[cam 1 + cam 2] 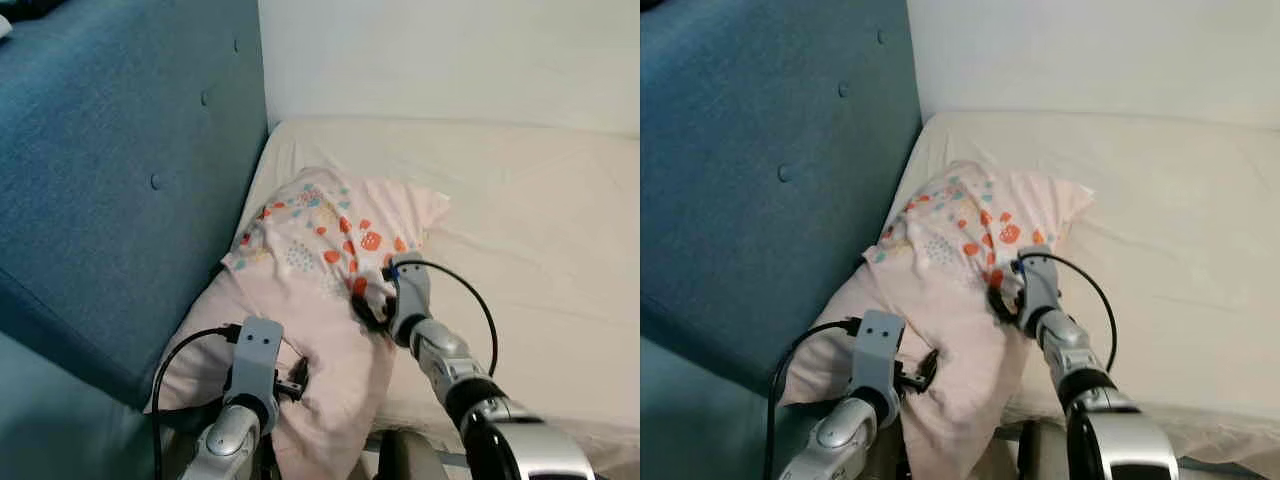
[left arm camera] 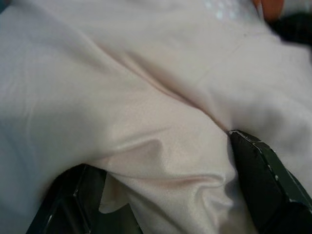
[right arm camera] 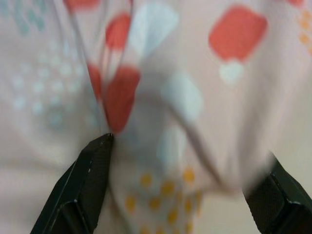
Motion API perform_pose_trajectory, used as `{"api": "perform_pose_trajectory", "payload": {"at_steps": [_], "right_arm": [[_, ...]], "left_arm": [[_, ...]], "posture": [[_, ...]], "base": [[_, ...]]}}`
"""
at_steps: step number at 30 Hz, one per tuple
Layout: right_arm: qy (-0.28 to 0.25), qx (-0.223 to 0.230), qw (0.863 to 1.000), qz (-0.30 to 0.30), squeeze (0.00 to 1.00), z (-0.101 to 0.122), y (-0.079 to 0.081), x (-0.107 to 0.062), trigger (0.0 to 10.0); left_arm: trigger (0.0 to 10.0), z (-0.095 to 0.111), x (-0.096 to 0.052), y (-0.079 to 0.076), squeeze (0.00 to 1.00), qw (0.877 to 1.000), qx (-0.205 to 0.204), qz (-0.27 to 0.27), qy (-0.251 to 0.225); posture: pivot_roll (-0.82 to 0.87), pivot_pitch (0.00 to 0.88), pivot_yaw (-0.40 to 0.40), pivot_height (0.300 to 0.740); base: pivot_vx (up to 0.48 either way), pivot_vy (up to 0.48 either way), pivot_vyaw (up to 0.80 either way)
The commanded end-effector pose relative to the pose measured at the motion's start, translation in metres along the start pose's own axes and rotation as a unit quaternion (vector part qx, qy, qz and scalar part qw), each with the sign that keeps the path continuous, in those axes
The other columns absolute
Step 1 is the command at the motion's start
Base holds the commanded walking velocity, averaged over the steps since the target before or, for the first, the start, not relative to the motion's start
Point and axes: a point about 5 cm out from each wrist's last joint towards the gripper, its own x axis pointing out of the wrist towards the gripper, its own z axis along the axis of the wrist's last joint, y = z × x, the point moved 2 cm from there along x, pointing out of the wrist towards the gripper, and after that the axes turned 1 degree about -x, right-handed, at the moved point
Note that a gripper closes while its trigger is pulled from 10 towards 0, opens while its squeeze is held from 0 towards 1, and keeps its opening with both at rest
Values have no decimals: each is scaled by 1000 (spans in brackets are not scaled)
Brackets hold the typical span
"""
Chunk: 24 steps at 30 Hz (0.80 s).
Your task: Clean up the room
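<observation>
A pale pink pillow (image 1: 300, 300) lies on the bed against the blue headboard; its upper part is printed with red, blue and orange shapes. My left gripper (image 1: 296, 381) is at the pillow's plain near end, and in the left wrist view its fingers (image 2: 265, 178) stand wide open around the pink cloth. My right gripper (image 1: 371, 310) is at the pillow's right edge at the printed part. In the right wrist view, bunched printed cloth (image 3: 161, 122) sits between its fingers (image 3: 90, 187).
The blue padded headboard (image 1: 120, 180) rises at the left. The cream sheet of the mattress (image 1: 540, 230) stretches out to the right and back, up to a white wall (image 1: 450, 50). The bed's near edge runs below my arms.
</observation>
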Motion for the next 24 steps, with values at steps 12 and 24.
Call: {"api": "perform_pose_trajectory", "payload": {"at_steps": [12, 24], "right_arm": [[0, 13, 994, -104, 0, -6, -27, -33, 10000], [-16, 20, 987, -158, 0, 11, -45, -43, 10000]], "left_arm": [[10000, 25, 0, 69, 0, 995, -67, 65, -34], [10000, 17, -45, 96, 1000, 996, -29, -86, 4]], "posture": [[135, 229, 6, 630], [126, 210, -10, 630]], "base": [[0, 0, 0], [0, 0, 0]]}}
